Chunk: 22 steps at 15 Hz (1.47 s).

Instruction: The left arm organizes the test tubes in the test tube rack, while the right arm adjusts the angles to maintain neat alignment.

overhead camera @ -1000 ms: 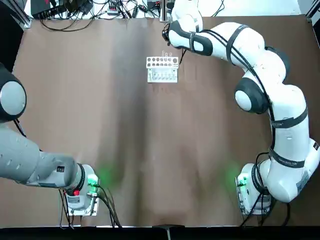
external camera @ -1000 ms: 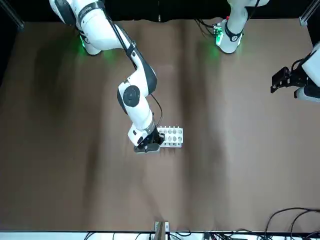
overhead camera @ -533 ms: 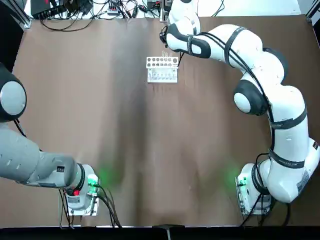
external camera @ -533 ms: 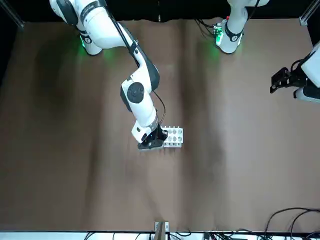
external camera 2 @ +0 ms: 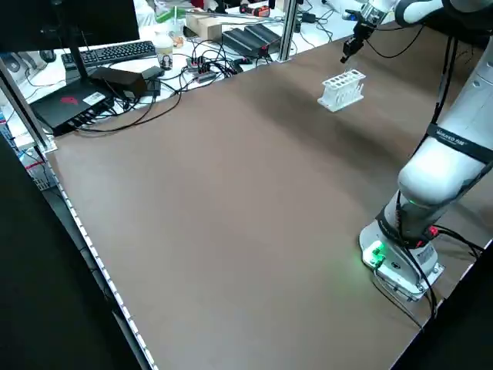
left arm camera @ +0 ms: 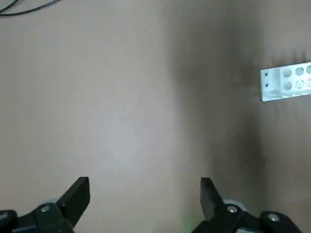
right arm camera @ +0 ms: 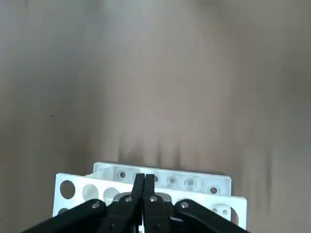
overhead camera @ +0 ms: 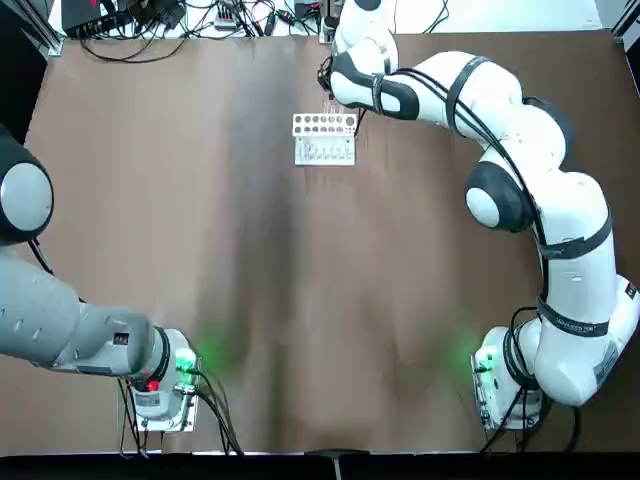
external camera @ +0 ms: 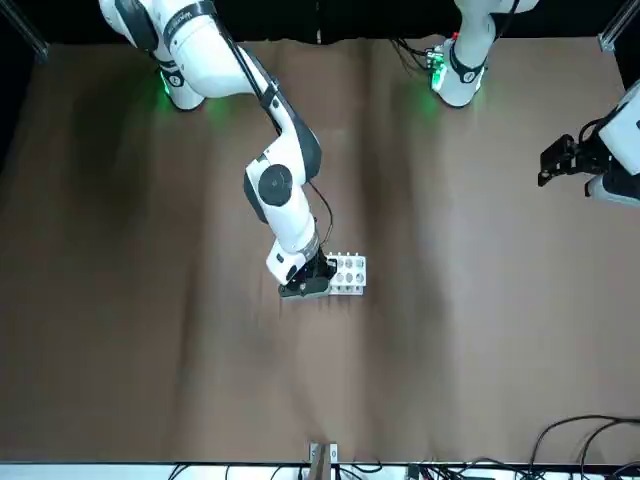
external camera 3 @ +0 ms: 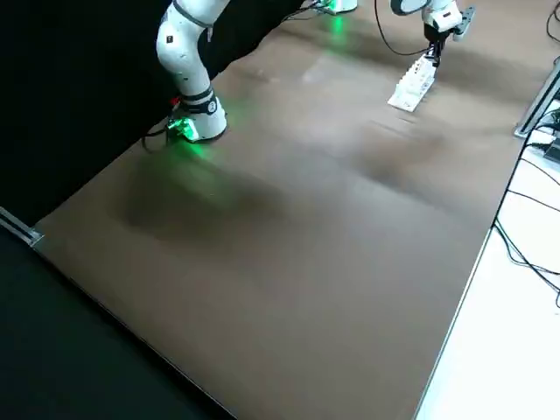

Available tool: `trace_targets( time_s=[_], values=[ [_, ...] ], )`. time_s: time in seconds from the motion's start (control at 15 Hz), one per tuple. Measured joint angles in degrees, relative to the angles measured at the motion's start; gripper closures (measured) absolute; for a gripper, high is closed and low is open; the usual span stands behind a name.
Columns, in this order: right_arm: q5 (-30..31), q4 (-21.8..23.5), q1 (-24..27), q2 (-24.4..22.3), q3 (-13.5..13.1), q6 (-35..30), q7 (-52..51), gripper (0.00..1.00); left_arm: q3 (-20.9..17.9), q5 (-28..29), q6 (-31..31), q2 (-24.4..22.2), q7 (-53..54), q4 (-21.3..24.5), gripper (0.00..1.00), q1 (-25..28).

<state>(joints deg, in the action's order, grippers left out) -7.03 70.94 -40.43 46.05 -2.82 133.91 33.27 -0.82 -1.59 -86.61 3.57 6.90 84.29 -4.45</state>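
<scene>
Right gripper (right arm camera: 145,176): over rack (overhead camera: 325,150), fingers together | left gripper (left arm camera: 146,180): off rack, fingers apart | advice: nudge lightly, rack unshifted

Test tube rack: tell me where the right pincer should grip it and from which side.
Probably pinch the test tube rack by a short end of its pierced upper plate, coming from the robot's right: the right pincer is already close, and the plate is a thin, overhanging slab.

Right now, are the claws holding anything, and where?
The left claw is open, holding nothing. The right claw is shut by the rack; can't tell if it pinches anything.
</scene>
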Motion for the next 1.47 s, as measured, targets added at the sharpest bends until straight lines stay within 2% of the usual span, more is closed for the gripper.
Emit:
trace_targets(
  time_s=[0.6,1.47],
  values=[
    [0.07,0.04,-0.94,0.42,0.05,-2.46,0.04,0.96,0.00,0.00,0.00,0.00,-0.02,0.02,0.00,-0.01],
    [0.07,0.01,-0.96,0.42,0.06,-2.59,0.10,0.96,0.05,0.00,0.00,0.00,-0.02,0.04,0.00,-0.29]
  ],
)
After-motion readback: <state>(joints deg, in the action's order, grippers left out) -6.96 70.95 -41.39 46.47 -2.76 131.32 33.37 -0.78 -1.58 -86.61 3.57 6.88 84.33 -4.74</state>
